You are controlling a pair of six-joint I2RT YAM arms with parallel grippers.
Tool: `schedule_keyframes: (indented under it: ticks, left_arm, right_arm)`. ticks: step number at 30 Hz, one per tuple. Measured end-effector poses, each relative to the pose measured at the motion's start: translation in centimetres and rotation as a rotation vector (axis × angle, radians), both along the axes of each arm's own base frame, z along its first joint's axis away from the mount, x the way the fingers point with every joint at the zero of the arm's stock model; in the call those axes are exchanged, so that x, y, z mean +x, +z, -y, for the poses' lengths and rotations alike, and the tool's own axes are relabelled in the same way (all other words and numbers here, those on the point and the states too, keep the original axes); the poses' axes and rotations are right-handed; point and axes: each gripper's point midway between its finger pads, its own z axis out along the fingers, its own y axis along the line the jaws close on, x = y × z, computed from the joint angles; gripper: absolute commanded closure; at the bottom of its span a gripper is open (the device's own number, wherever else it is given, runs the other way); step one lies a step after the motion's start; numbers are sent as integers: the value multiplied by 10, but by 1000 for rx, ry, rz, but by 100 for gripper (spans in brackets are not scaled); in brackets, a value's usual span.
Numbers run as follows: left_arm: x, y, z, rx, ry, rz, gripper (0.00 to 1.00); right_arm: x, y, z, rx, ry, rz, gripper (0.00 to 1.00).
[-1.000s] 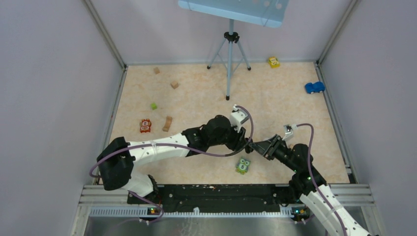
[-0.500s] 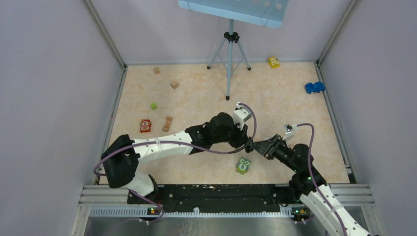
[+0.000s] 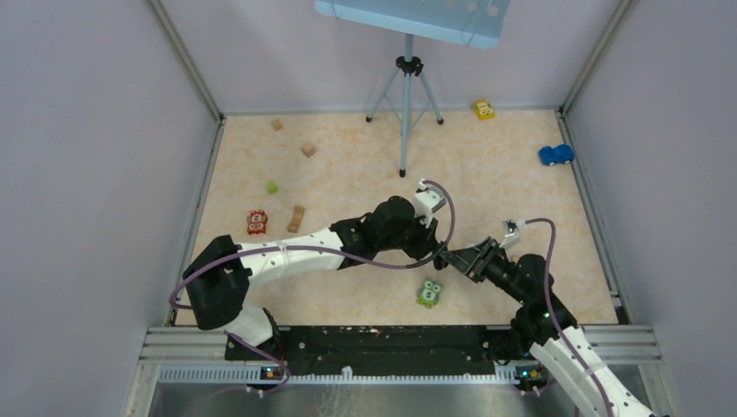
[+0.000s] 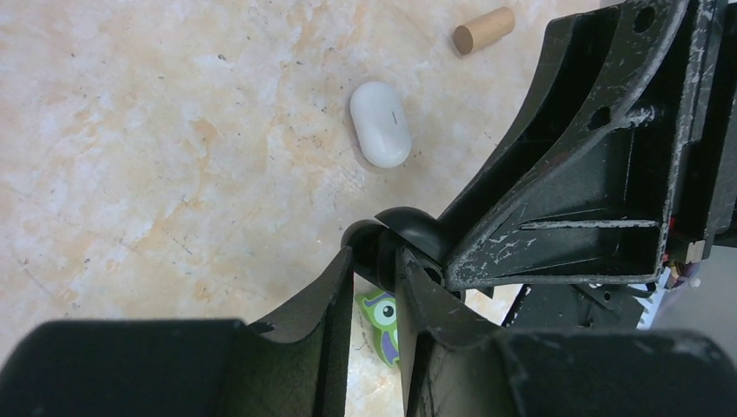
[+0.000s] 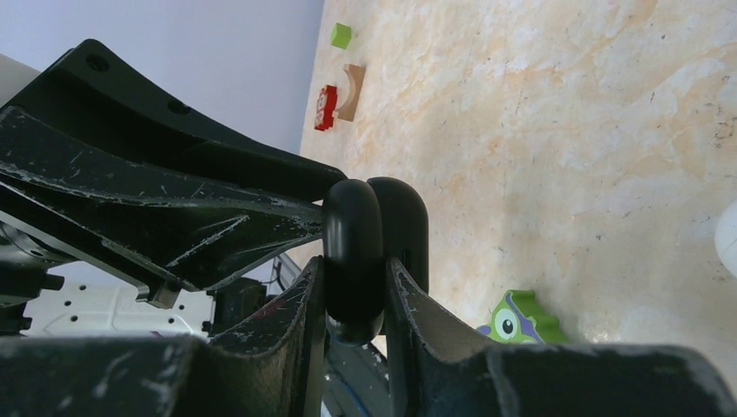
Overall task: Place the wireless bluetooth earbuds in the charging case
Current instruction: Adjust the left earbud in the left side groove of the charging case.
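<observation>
**Both tools meet on the black charging case at mid-tabletop**

The marbled beige tabletop (image 3: 348, 165) fills the overhead view, with a tripod (image 3: 406, 104) standing at its upper centre. The left arm (image 3: 287, 256) stretches from the lower left of the frame to the middle. The right arm (image 3: 530, 291) comes up from the lower right to meet it there.

In the left wrist view, the left tool (image 4: 375, 256) has its two fingers drawn close together. They are closing on one end of the black charging case (image 4: 408, 228) at the centre of the frame. The right tool's scuffed black fingers enter from the right and touch the same case.

In the right wrist view, the right tool (image 5: 354, 274) is clamped on the case, which shows as two rounded black lobes pressed side by side. The case is lifted off the tabletop, held by the right tool alone.

A white charging case (image 4: 380, 123) lies closed on the tabletop, in the upper middle of the left wrist view, apart from both tools. A green owl toy (image 3: 429, 293) sits just below the meeting point in the overhead frame. A blue car (image 3: 556, 155) is at the right edge of the tabletop and a yellow car (image 3: 483, 109) at the top. A small wooden cylinder (image 4: 483, 29) lies beyond the white case.
</observation>
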Motion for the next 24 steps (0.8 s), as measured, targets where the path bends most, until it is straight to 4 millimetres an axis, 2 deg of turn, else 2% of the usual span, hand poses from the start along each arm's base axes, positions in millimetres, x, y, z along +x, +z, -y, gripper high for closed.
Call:
schedule_keyframes:
  ticks: [10,20,24]
  left_arm:
    - [4,-3,-6,5,-11,-30,73]
    - [-2,6,-1,-67,-86,-87,77]
    - [-4,8,0,-79,-102,-100,73]
  right_arm:
    - [-1,1,1,2,0,5,95]
    - [0,1,1,1,-8,6,95]
    - [0,1,1,1,-8,6,95]
